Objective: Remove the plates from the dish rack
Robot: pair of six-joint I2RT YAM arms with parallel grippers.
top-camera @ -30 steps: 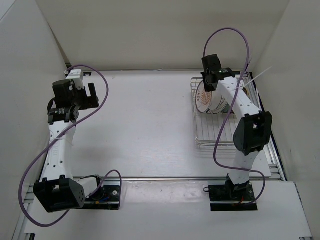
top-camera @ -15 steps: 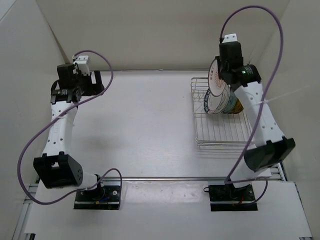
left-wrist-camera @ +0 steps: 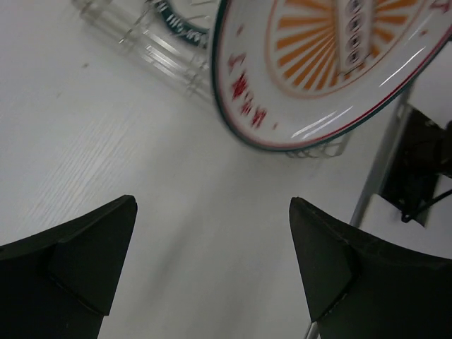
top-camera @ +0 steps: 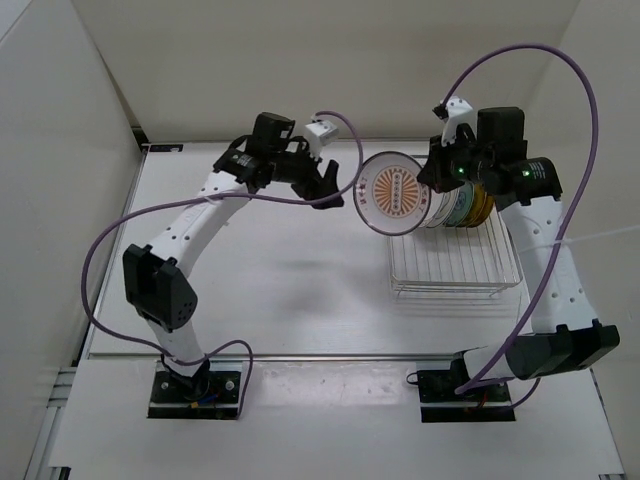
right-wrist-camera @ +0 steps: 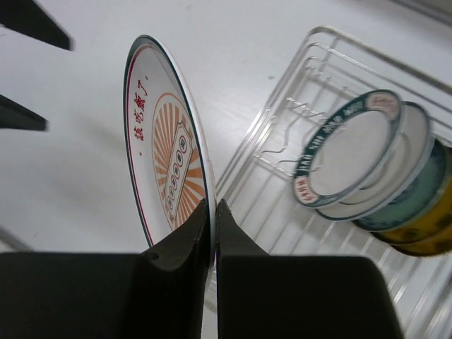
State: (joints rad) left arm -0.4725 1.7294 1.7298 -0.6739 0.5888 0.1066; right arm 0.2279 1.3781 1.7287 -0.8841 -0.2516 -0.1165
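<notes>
The orange-sunburst white plate (top-camera: 393, 192) hangs on edge in the air, just left of the dish rack (top-camera: 452, 272). My right gripper (top-camera: 432, 180) is shut on its right rim; in the right wrist view the fingers (right-wrist-camera: 191, 233) pinch the plate (right-wrist-camera: 164, 162) at its edge. Several plates (top-camera: 458, 207) stand upright in the rack's far end: a dark-rimmed white plate (right-wrist-camera: 349, 150), a teal one (right-wrist-camera: 426, 194) and a gold one (right-wrist-camera: 432, 232). My left gripper (top-camera: 336, 189) is open, just left of the held plate (left-wrist-camera: 318, 63) and not touching it.
White walls close in the table on the left, back and right. The rack's near half (right-wrist-camera: 282, 205) holds nothing. The rack's wires (left-wrist-camera: 166, 53) show behind the held plate in the left wrist view.
My right gripper has lifted the sunburst plate out of the rack and carried it left. My left arm has swung from the far left across to the plate, its gripper staying open.
</notes>
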